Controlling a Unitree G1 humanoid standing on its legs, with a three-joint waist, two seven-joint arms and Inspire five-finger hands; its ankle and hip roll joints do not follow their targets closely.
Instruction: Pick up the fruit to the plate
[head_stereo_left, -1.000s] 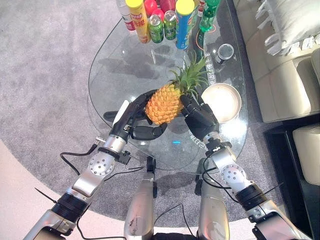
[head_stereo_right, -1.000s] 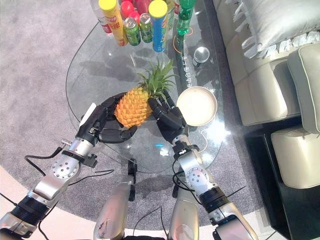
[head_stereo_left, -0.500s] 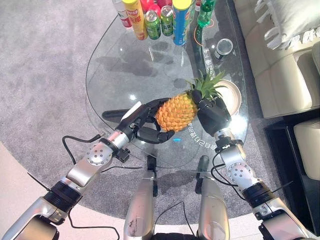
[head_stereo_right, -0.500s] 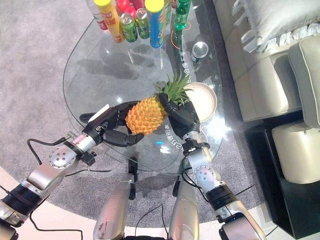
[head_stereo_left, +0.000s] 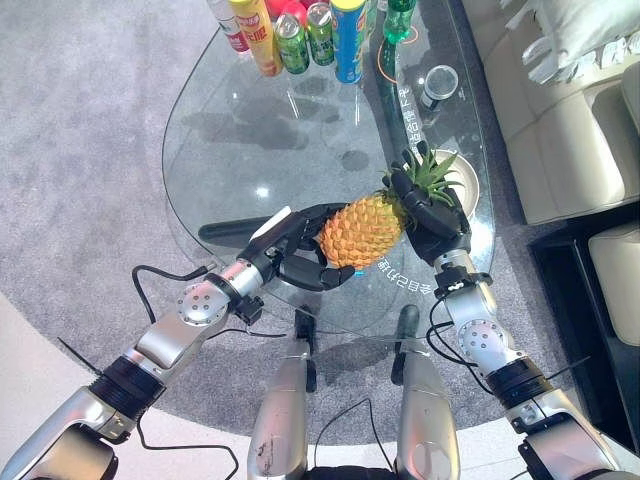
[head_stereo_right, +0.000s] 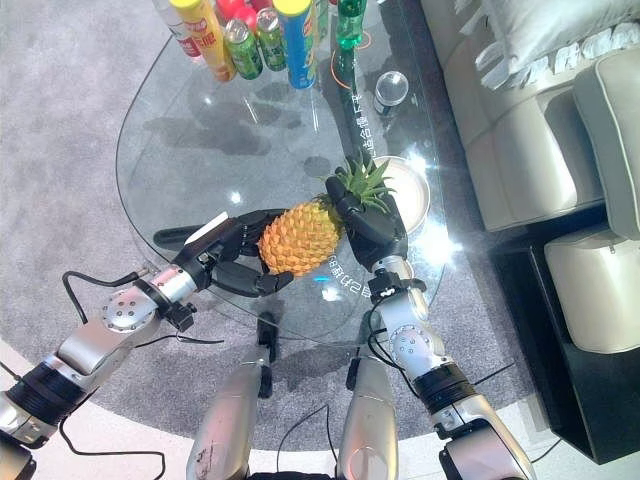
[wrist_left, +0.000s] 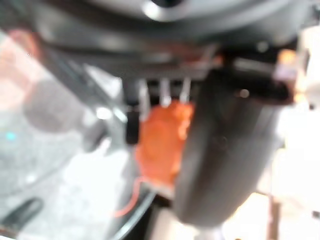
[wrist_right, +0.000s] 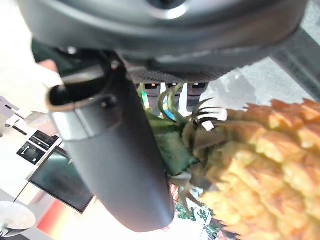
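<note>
The left hand (head_stereo_left: 300, 255) cups the fat end of the pineapple (head_stereo_left: 365, 228), with its fingers curled under and around it. The pineapple is up in the air above the glass table (head_stereo_left: 250, 140), lying on its side. Its long way runs from the left hand across to the right hand (head_stereo_left: 432, 215), which is wrapped around the leafy top. The white plate (head_stereo_right: 412, 190) sits just past the leaves, partly hidden by them. So the right hand is nearer the plate, and the leafy end points toward it.
</note>
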